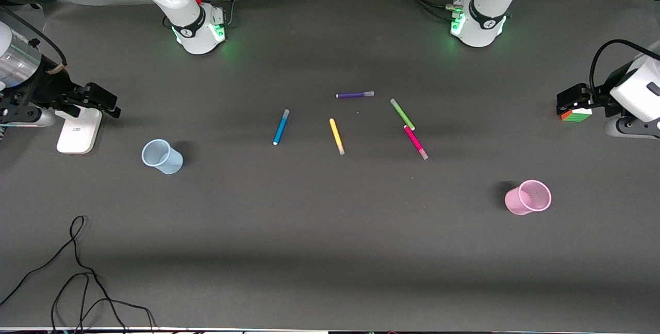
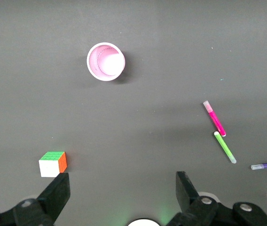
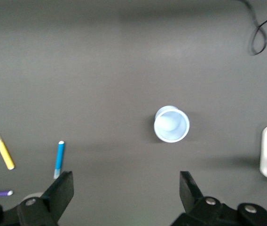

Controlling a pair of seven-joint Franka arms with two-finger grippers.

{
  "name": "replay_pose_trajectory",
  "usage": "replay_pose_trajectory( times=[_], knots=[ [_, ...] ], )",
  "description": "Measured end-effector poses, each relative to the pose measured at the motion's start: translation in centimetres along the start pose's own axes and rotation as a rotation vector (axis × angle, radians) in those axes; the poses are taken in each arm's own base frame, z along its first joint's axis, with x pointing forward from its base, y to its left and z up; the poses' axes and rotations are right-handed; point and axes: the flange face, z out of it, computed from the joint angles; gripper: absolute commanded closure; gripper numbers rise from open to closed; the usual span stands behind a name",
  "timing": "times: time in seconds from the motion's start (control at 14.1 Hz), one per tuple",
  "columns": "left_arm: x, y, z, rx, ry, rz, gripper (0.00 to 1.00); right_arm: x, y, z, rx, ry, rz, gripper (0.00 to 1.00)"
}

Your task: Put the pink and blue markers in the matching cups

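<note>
The blue marker and the pink marker lie flat mid-table; they also show in the wrist views, blue and pink. The pale blue cup stands toward the right arm's end and shows in the right wrist view. The pink cup stands toward the left arm's end and shows in the left wrist view. My right gripper is open and empty over a white block. My left gripper is open and empty over a colour cube.
A yellow pen, a green pen touching the pink marker's end, and a purple pen lie among the markers. The white block and the colour cube sit at the table's ends. A black cable lies near the front.
</note>
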Motion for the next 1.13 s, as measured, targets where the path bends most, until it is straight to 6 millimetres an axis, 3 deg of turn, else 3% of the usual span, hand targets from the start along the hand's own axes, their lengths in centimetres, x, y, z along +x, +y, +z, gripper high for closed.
replay_pose_trajectory(
  times=[0.35,0.57,0.71,1.13],
  knots=[
    [0.0,0.2,0.0,-0.013,0.002,-0.019,0.0,0.6,-3.3,7.5,0.106,-0.177,0.042,0.0],
    [0.2,2.0,0.3,-0.057,-0.006,-0.095,0.0,1.2,-8.2,13.9,0.081,-0.305,0.057,0.01],
    [0.4,4.5,0.9,-0.059,-0.015,-0.141,0.0,1.2,-10.8,17.8,0.061,-0.379,0.052,0.01],
    [0.9,17.7,4.3,-0.046,0.005,-0.326,0.0,1.1,-16.0,29.4,0.009,-0.572,0.026,0.01]
  ],
)
